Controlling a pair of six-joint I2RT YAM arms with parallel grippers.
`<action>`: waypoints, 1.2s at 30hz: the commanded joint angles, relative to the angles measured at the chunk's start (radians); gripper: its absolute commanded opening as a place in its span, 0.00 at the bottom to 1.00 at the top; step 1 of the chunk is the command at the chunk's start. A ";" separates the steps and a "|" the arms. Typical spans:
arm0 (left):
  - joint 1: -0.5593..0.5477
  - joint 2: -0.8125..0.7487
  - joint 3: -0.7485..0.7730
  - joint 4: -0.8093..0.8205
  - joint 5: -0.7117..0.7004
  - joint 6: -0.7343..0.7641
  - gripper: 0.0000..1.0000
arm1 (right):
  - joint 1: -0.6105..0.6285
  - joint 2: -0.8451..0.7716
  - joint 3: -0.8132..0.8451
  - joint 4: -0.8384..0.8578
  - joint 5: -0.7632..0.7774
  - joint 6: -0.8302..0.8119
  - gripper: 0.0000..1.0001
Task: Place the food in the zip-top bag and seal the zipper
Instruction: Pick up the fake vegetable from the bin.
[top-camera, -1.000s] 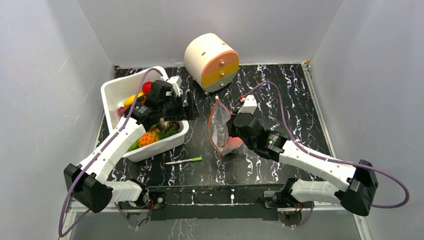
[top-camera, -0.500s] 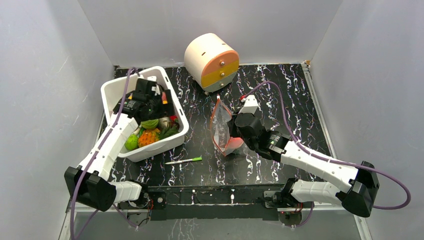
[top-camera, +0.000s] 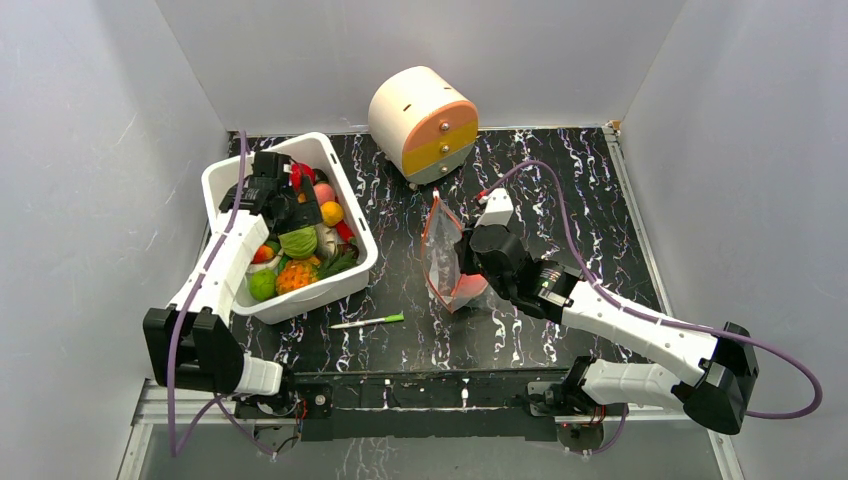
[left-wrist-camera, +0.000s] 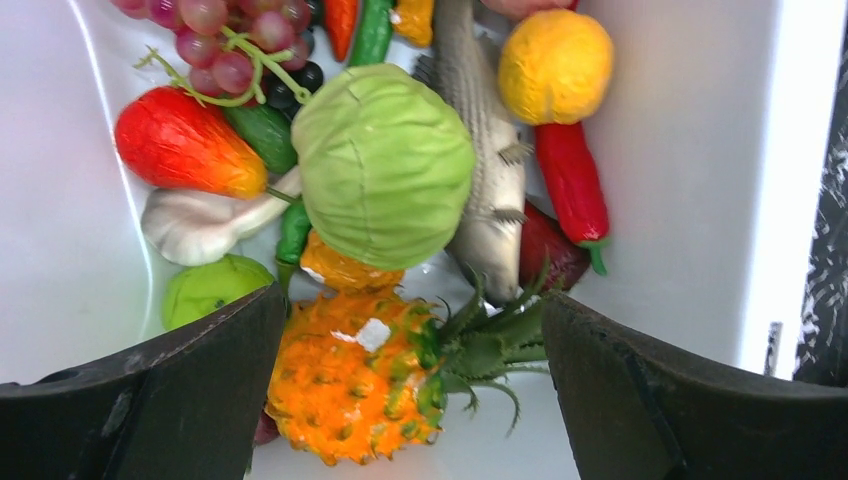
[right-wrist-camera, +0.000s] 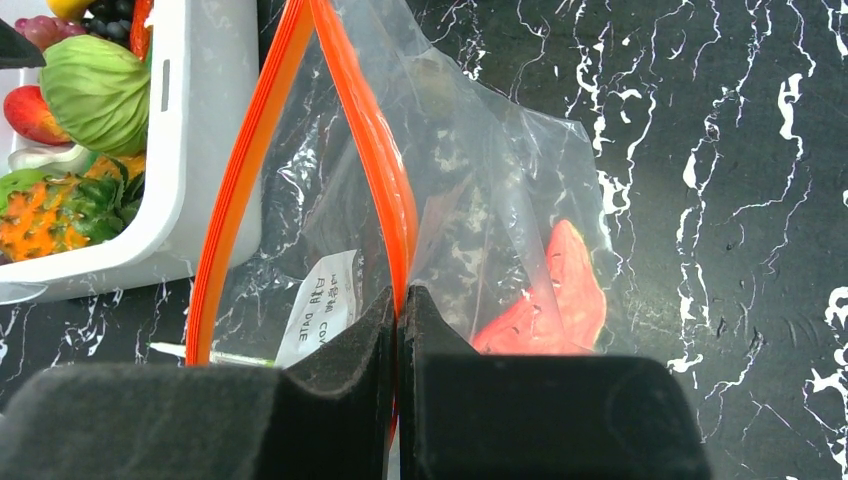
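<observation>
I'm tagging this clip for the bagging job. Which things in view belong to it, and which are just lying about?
Job: toy food in the white bin; zip-top bag; its orange zipper, pinched by the right gripper; open left gripper over the food.
Lying about: round drawer unit; white-and-green stick.

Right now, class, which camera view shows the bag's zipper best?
Right wrist: the zipper is close up, both orange strips parted, with the right gripper pinching one. Top external shows it only as a small orange outline; left wrist shows none of it.
</observation>
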 joint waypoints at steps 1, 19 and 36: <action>0.031 0.008 -0.012 0.072 -0.045 0.018 0.98 | -0.001 -0.027 0.058 0.036 -0.006 -0.024 0.00; 0.063 0.182 -0.060 0.151 0.003 0.022 0.96 | -0.001 0.005 0.075 0.054 -0.043 -0.039 0.00; 0.064 0.113 -0.074 0.115 -0.004 0.013 0.61 | -0.001 0.012 0.092 0.031 -0.050 -0.033 0.00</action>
